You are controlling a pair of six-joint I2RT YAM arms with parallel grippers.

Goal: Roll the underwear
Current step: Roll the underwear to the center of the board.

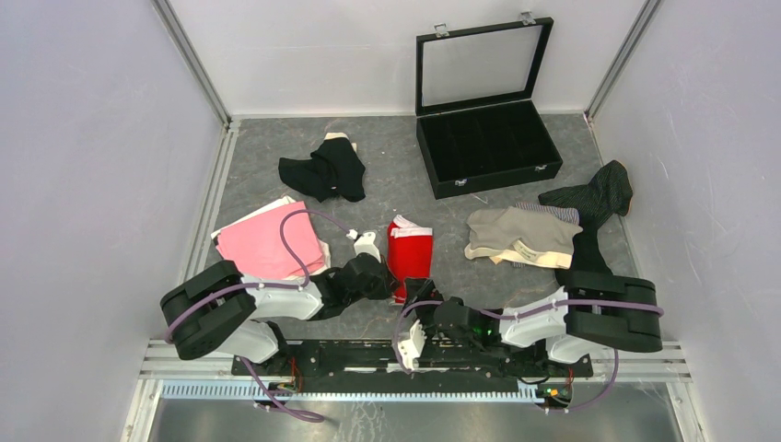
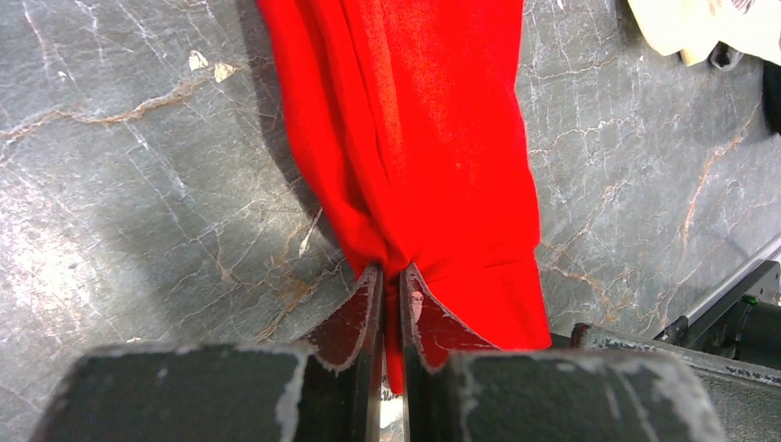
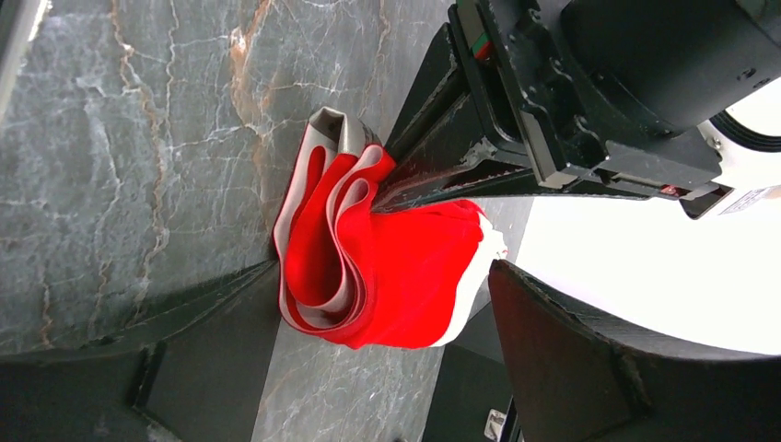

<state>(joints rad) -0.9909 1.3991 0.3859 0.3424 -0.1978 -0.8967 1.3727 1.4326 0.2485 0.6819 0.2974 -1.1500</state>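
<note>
The red underwear [image 1: 410, 250] lies part folded on the grey table in front of the arms, its near end curled in layers in the right wrist view [image 3: 387, 267]. My left gripper [image 1: 382, 279] is shut on the near edge of the red cloth, which is pinched between the jaws in the left wrist view [image 2: 391, 273]. My right gripper [image 1: 419, 293] is open just in front of the garment's near end; its fingers [image 3: 184, 313] stand on either side of the curled end without closing on it. Black [image 1: 324, 170], pink [image 1: 269, 244], beige [image 1: 520, 235] and dark pinstriped [image 1: 589, 198] underwear lie around.
A black compartment case [image 1: 488, 138] with its glass lid raised stands at the back right. White walls close in the table on three sides. The metal rail with the arm bases [image 1: 414, 354] runs along the near edge.
</note>
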